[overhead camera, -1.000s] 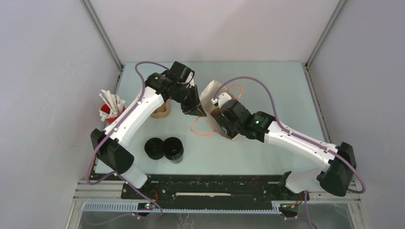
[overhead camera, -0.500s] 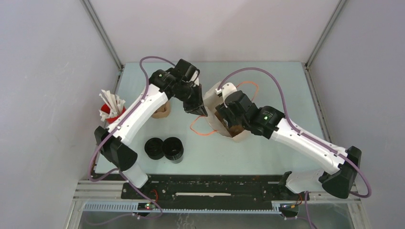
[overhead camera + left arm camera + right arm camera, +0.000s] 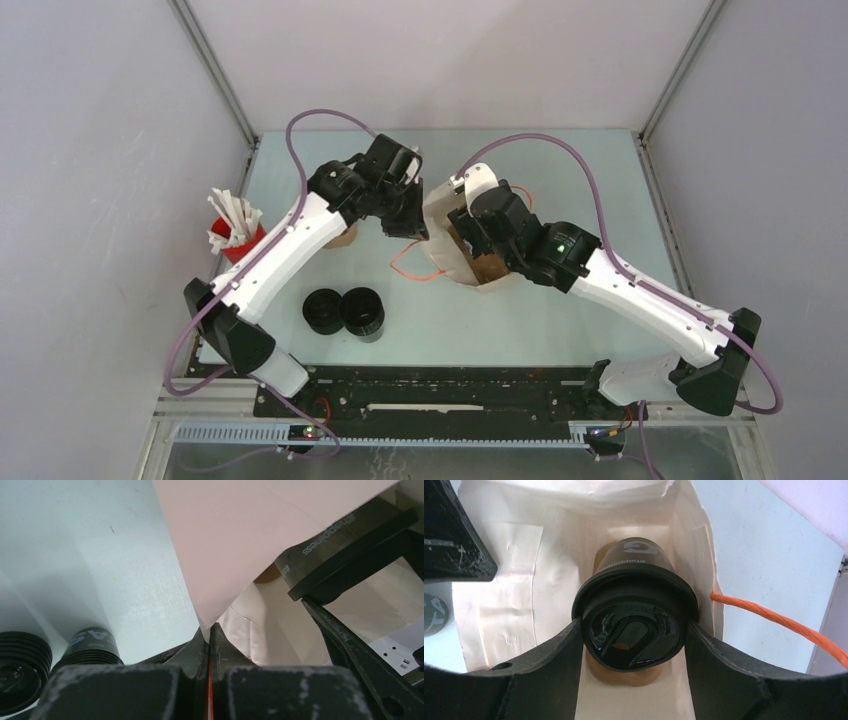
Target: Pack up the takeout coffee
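1. The left gripper (image 3: 210, 631) is clenched. Its two black fingers are pressed flat together on the top edge of a pale cream paper bag (image 3: 441, 238), pinching the wall on the side that faces the left arm.
2. The right gripper (image 3: 634, 627) reaches down into the mouth of that bag. Its jaws are spread wide and grasp a small black cylindrical takeout coffee cup with a round black lid (image 3: 634, 567). One finger (image 3: 556, 660) touches the lid rim on each side.
3. The held cup is tilted in the bag's mouth, close to the wall on the right arm's side. There is a brown surface beneath it, but I cannot tell what it is.
4. Writing on the held cup:
   - The lid carries raised letters that read "CAUTION".
   - The cup wall shows "#happiness" in white, upside down from the right wrist.
   - A large white mark like a "G" sits below that text.
   - The same "#happiness" text shows through the bag's mouth from the left wrist.
5. An orange cord handle (image 3: 769, 620) trails from the bag's rim onto the table.
6. A stack of black lids and a stack of black cups (image 3: 322, 310) (image 3: 362, 313) stand touching each other on the table, nearer the arm bases than the bag and on its left-arm side. One bears white letters, too cut off to read.
7. A red cup holding white sticks (image 3: 237, 238) stands well to the left of the bag. A brown moulded-pulp carrier (image 3: 343, 236) sits between that cup and the bag, partly under the left arm.
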